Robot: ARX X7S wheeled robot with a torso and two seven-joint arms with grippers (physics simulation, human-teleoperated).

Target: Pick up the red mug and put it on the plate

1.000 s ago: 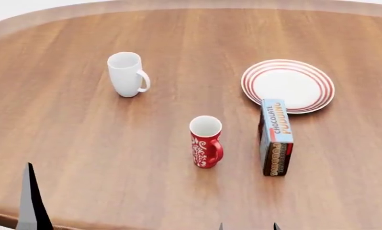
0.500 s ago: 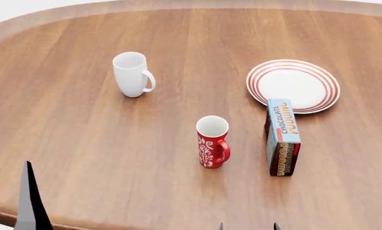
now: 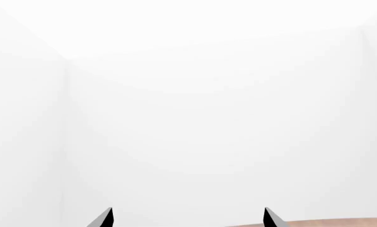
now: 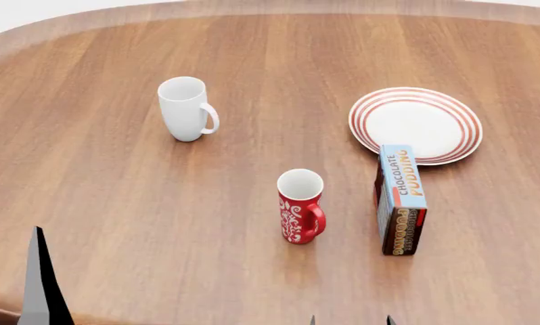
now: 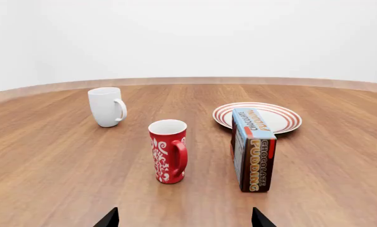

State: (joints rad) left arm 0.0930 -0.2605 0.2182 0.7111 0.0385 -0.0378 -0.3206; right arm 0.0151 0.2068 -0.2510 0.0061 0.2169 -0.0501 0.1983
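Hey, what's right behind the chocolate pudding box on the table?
The plate lies just behind the chocolate pudding box, empty. The box hides a bit of its near rim, so contact can't be judged.

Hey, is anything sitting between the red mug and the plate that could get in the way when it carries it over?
Yes. The chocolate pudding box stands upright beside the red mug, its far end overlapping the plate rim in view.

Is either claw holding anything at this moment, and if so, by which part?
Nothing is held. The red mug stands free on the table, and both the right claw and left claw show open, empty tips.
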